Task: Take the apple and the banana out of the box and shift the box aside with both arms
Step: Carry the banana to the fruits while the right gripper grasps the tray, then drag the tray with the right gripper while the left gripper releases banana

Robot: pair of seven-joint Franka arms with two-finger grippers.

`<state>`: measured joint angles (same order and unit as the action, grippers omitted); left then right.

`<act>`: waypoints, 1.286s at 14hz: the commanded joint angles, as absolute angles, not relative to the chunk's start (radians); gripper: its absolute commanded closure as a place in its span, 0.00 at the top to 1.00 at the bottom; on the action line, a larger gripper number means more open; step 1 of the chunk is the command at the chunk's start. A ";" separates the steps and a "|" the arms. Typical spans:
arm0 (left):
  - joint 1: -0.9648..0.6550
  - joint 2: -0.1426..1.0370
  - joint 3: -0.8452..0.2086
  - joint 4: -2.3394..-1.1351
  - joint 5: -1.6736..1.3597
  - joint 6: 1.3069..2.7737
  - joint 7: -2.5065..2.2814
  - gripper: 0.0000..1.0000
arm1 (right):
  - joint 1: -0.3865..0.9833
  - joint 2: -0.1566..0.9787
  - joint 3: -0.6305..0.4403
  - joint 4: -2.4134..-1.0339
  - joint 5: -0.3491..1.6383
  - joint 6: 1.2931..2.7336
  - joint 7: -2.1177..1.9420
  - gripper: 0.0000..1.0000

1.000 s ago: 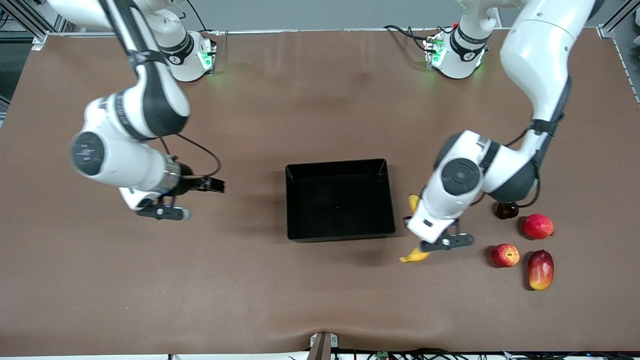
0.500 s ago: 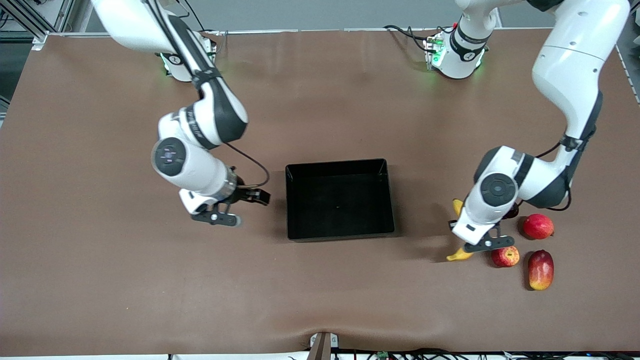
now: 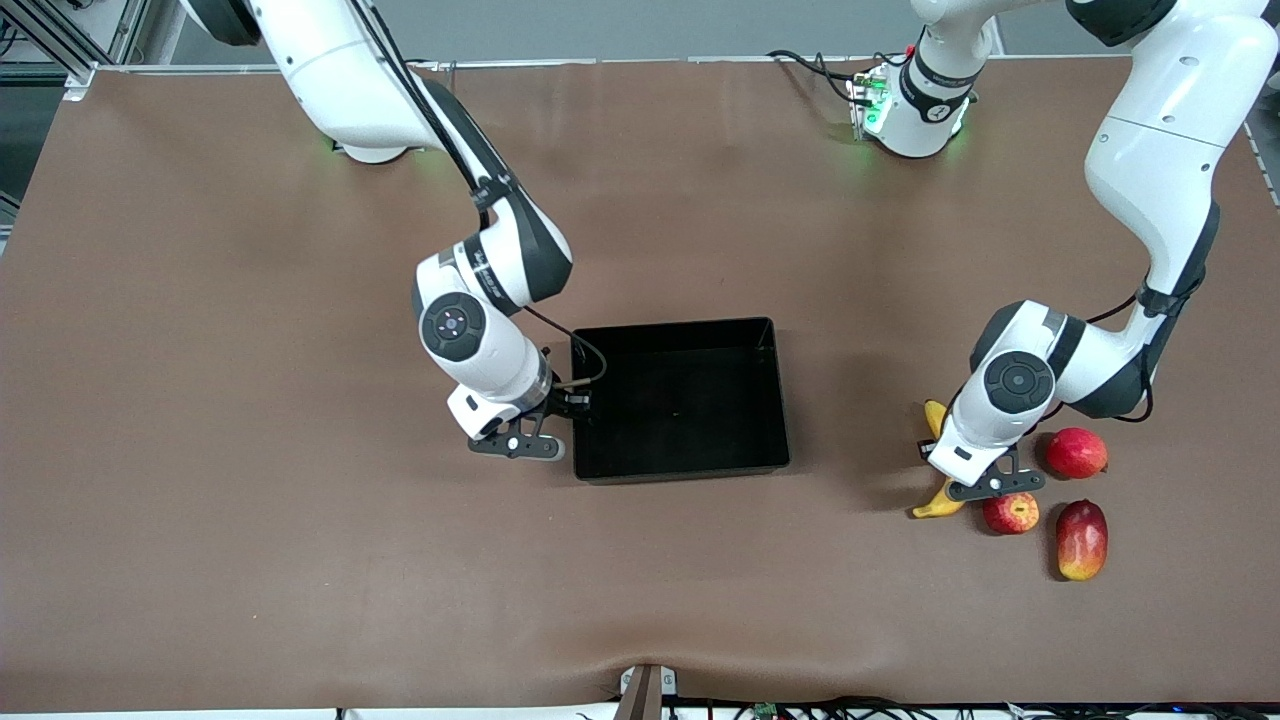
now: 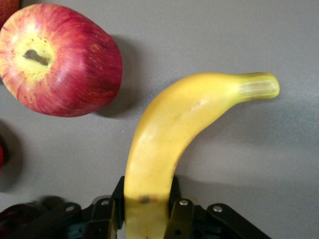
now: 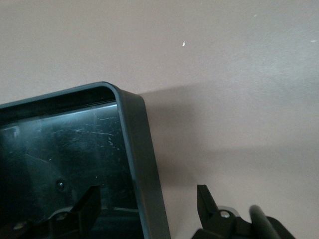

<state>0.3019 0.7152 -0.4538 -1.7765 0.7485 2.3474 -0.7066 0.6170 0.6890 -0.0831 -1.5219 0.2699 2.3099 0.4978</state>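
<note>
One brown table point(image 3: 200, 560) carries everything. Two white arms reach over it, and one black box point(image 3: 680, 400) sits near the middle with nothing in it. Four loose fruits lie toward the left arm's end: one banana point(image 3: 938, 500), one mango point(image 3: 1081, 540), one plain red round fruit point(image 3: 1075, 452), and one streaked apple point(image 3: 1010, 512). A fifth, dark fruit cannot be made out under the left arm.

No brand, label or writing is readable on any of them.

The right gripper point(image 3: 545, 428) is spread apart, one finger point(image 5: 75, 211) inside the box and the other point(image 5: 209, 204) outside, straddling the wall at the right arm's end without pressing it.

The left gripper point(image 3: 975, 478) is closed on the banana, fingers point(image 4: 180, 211) squeezing the thick part. The banana lies low at the table, just beside the apple point(image 4: 59, 59), nearer the box than the apple is.

The mango lies nearest the front camera, and the plain red fruit lies farther from it than the apple.
</note>
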 commanded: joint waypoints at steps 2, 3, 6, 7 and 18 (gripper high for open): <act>0.313 0.686 -0.466 -1.778 0.776 2.349 -0.707 1.00 | 0.638 0.724 -0.094 -1.489 0.242 2.319 0.531 0.20; 0.311 0.658 -0.468 -1.775 0.776 2.338 -0.707 1.00 | 0.635 0.724 -0.094 -1.489 0.244 2.316 0.532 0.06; 0.311 0.556 -0.498 -1.750 0.758 2.267 -0.695 1.00 | 0.615 0.715 -0.095 -1.491 0.252 2.301 0.523 0.00; 0.313 0.546 -0.524 -1.714 0.738 2.220 -0.693 1.00 | 0.600 0.703 -0.095 -1.496 0.250 2.281 0.520 0.00; 0.318 0.440 -0.634 -1.419 0.545 1.799 -0.586 1.00 | 0.396 0.462 -0.098 -1.571 0.252 1.940 0.427 0.00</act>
